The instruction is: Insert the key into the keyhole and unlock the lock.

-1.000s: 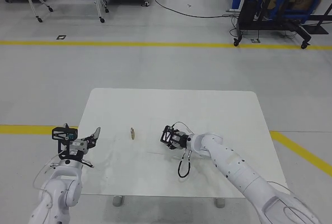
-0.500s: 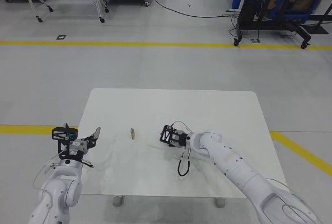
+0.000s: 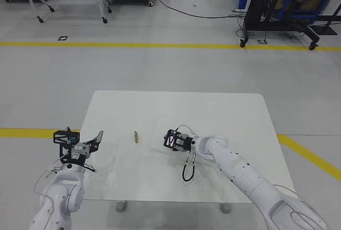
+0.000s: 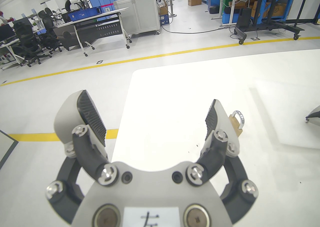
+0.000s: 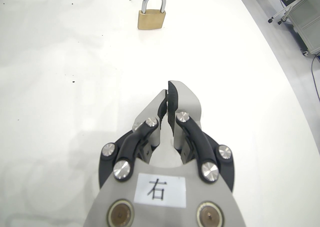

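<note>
A small brass padlock (image 3: pixel 135 137) with a silver shackle lies on the white table (image 3: pixel 216 109), left of centre. In the right wrist view the padlock (image 5: pixel 151 16) is straight ahead of my right gripper (image 5: pixel 167 87), a short way off. That gripper is shut with its pads pressed together, and I can make out no key between them. From above, the right gripper (image 3: pixel 169 140) is low over the table, just right of the padlock. My left gripper (image 4: pixel 150 105) is open and empty at the table's left edge, with the padlock (image 4: pixel 236 123) beyond one fingertip.
A black cable (image 3: pixel 187 169) loops from the right arm onto the table. Small dark specks (image 5: pixel 73 81) dot the tabletop. Yellow floor lines (image 3: pixel 20 132) run past the table, and racks and desks stand far behind.
My right gripper has edged slightly left toward the padlock. The left arm and the padlock have not moved.
</note>
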You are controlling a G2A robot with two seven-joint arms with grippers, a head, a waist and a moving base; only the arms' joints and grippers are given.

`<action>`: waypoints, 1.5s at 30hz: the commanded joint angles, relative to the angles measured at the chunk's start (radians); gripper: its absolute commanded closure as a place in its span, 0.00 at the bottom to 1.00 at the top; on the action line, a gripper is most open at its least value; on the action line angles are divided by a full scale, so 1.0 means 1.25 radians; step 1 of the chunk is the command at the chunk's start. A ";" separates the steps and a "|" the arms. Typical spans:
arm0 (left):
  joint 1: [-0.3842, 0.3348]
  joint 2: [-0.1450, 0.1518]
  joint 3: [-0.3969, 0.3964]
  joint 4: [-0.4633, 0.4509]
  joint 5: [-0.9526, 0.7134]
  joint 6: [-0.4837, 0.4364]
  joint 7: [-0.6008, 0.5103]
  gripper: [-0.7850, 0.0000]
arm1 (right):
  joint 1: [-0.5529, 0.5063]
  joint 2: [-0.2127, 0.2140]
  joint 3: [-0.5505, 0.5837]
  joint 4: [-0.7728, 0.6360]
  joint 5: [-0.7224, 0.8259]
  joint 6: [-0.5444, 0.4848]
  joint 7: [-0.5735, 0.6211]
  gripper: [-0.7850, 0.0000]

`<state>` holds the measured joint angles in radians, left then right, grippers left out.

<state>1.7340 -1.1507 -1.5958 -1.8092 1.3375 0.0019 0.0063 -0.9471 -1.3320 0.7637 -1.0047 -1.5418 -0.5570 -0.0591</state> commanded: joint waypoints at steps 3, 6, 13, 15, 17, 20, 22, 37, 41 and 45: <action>0.021 -0.002 0.058 -0.060 0.097 -0.001 -0.014 0.00 | -0.007 -0.001 -0.003 -0.012 -0.003 0.006 -0.014 1.00; 0.002 -0.004 0.122 -0.098 0.194 -0.029 -0.062 0.00 | 0.000 -0.008 -0.016 -0.005 -0.007 0.002 -0.022 1.00; -0.144 -0.022 0.302 -0.077 0.390 -0.035 -0.196 0.00 | 0.021 -0.024 -0.041 0.023 -0.007 -0.003 -0.038 1.00; -0.195 -0.030 0.347 -0.040 0.418 -0.045 -0.236 0.00 | 0.027 -0.028 -0.046 0.033 -0.006 -0.004 -0.045 1.00; -0.243 -0.038 0.377 -0.001 0.431 -0.048 -0.283 0.00 | 0.032 -0.030 -0.045 0.047 -0.002 -0.004 -0.058 1.00; -0.298 -0.051 0.415 0.047 0.424 -0.050 -0.347 0.00 | 0.036 -0.032 -0.040 0.060 0.004 -0.001 -0.077 1.00; -0.323 -0.059 0.430 0.072 0.406 -0.047 -0.382 0.00 | 0.037 -0.031 -0.034 0.069 0.008 0.001 -0.091 1.00; -0.385 -0.083 0.464 0.208 0.377 -0.060 -0.431 0.00 | 0.030 -0.022 -0.001 0.090 0.021 -0.022 -0.163 1.00; -0.400 -0.089 0.477 0.234 0.380 -0.067 -0.425 0.00 | 0.030 -0.021 -0.001 0.090 0.018 -0.042 -0.177 1.00; -0.417 -0.095 0.483 0.264 0.375 -0.077 -0.424 0.00 | 0.033 -0.023 -0.003 0.095 0.016 -0.047 -0.180 1.00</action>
<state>1.2173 -1.2675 -0.9927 -1.4888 1.8090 -0.0930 -0.5236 -0.9068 -1.3599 0.7610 -0.8879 -1.5214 -0.6158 -0.2837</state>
